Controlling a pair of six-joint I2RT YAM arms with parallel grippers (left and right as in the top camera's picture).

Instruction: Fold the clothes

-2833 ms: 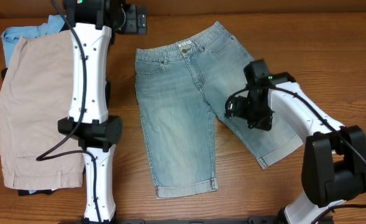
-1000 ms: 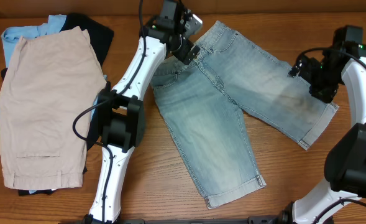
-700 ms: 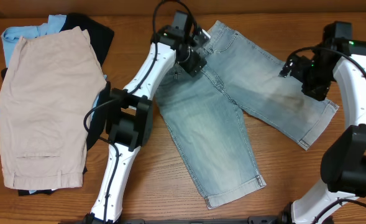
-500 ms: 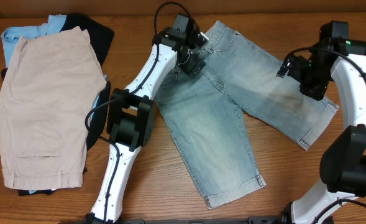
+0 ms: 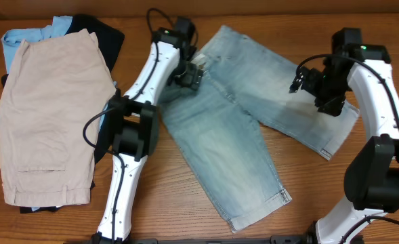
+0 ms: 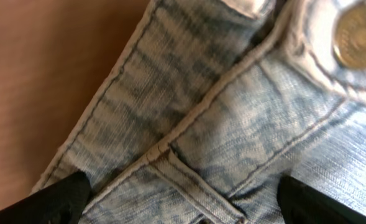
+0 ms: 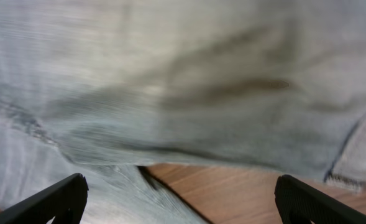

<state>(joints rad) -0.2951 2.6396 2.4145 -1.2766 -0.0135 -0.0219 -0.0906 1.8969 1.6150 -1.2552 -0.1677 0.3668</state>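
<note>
Left wrist view: the left claw is spread wide, with a black fingertip in each lower corner and nothing clamped. Between the fingertips lies the waistband of the denim shorts. A belt loop sits near the middle and a metal button at upper right — details too fine for the overhead view. Bare worktop shows at upper left, just beside the waistband edge.

Right wrist view: the right claw is also wide open and grips nothing. Blurred denim fills the upper frame, with a stitched hem at the right edge. A strip of wood shows below the cloth, between the fingertips. The overhead view shows that the cloth here rests on the surface.

Overhead view, which alone shows the whole layout: one leg of the shorts runs toward the front edge and the other out to the right, with the waistband at the far middle. The left claw sits at the waistband's left end. The right claw is over the right-hand leg, near its hem. At the left, apart from the denim, is a stack — beige shorts on top, with a sky-blue garment and a black garment showing from beneath at the far side.
</note>
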